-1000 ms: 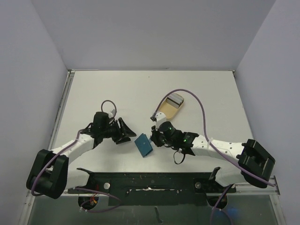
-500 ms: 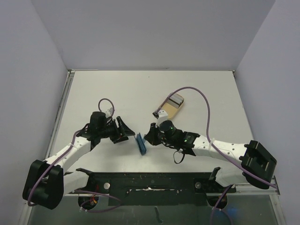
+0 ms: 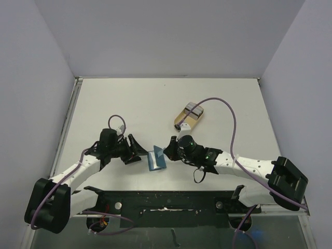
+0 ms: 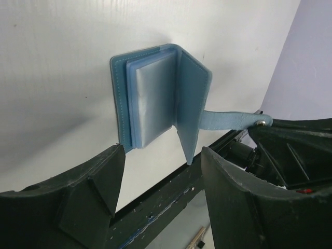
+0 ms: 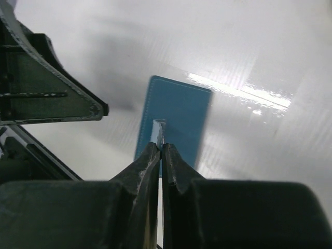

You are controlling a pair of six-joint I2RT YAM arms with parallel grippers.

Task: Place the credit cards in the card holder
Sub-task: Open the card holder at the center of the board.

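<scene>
The blue card holder [image 3: 155,160] stands half open on the table between my two grippers. In the left wrist view [image 4: 150,98] its clear pockets face the camera and its cover stands upright. My right gripper [image 3: 166,152] is shut on the holder's closing tab [image 4: 228,120]; the right wrist view shows the jaws [image 5: 160,147] pinched on the thin tab in front of the blue cover [image 5: 179,111]. My left gripper [image 3: 138,151] is open and empty just left of the holder [image 4: 163,197]. The grey credit cards [image 3: 193,110] lie in a tan dish further back.
The tan oval dish [image 3: 184,120] sits behind the right gripper, mid-table. A black rail [image 3: 166,199] runs along the near edge close to the holder. The right arm's purple cable [image 3: 228,111] arcs over the table.
The right gripper has pulled the tab, so the holder went from flat to on edge to half open. Both grippers have stayed nearly in place.
</scene>
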